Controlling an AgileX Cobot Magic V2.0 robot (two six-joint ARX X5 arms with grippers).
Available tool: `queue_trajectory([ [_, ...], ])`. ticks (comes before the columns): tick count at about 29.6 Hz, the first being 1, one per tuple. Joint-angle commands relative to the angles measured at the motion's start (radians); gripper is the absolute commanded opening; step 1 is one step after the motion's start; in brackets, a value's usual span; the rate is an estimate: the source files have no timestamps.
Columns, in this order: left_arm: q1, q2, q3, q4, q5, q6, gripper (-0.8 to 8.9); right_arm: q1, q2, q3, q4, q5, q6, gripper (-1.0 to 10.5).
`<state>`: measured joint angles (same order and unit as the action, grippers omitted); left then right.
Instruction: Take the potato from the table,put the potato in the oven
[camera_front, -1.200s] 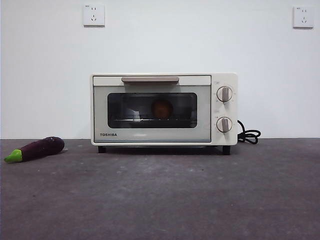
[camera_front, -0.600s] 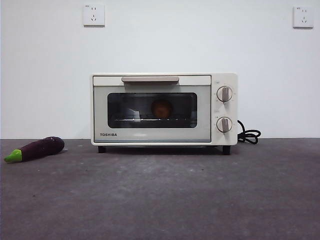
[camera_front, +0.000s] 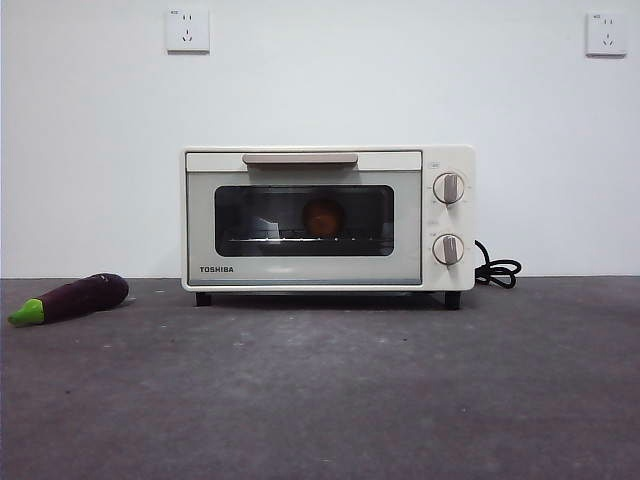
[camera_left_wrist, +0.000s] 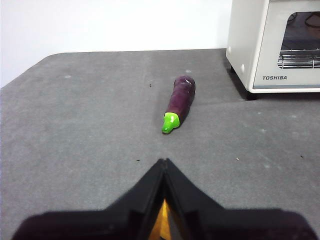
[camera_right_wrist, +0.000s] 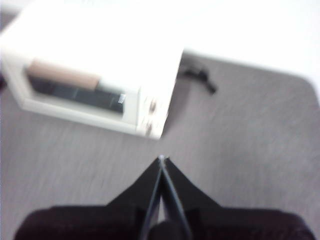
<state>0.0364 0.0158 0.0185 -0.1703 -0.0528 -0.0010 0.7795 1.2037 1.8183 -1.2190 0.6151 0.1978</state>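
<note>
The cream-white Toshiba oven (camera_front: 328, 220) stands at the back of the dark grey table (camera_front: 330, 390) with its door shut. Through the dark glass window the orange-brown potato (camera_front: 324, 217) rests on the wire rack inside. My left gripper (camera_left_wrist: 164, 162) is shut and empty, hovering over the table's left part, short of the eggplant. My right gripper (camera_right_wrist: 162, 159) is shut and empty, held high in front of the oven (camera_right_wrist: 95, 75), in a blurred picture. Neither arm shows in the front view.
A purple eggplant (camera_front: 75, 297) with a green stem lies on the table left of the oven, also seen from the left wrist as the eggplant (camera_left_wrist: 180, 101). A black cord (camera_front: 497, 270) trails from the oven's right side. Two wall sockets sit high on the white wall.
</note>
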Motion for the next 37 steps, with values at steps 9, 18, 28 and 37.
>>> queue_trajectory([
  [9, 0.002, 0.0, -0.01, 0.008, 0.003, -0.005, -0.04, -0.359, -0.069, -0.031, 0.261, -0.303, -0.008, 0.0],
  [18, 0.002, 0.0, -0.01, 0.008, 0.004, -0.005, -0.04, -0.663, -0.344, -0.479, 0.61, -0.321, -0.079, 0.0],
  [28, 0.002, 0.0, -0.01, 0.007, 0.004, -0.005, -0.04, -0.76, -0.684, -1.194, 1.227, -0.641, -0.122, 0.0],
  [37, 0.002, 0.0, -0.01, 0.008, 0.004, -0.005, -0.04, -0.761, -0.855, -1.532, 1.331, -0.668, -0.182, 0.0],
])
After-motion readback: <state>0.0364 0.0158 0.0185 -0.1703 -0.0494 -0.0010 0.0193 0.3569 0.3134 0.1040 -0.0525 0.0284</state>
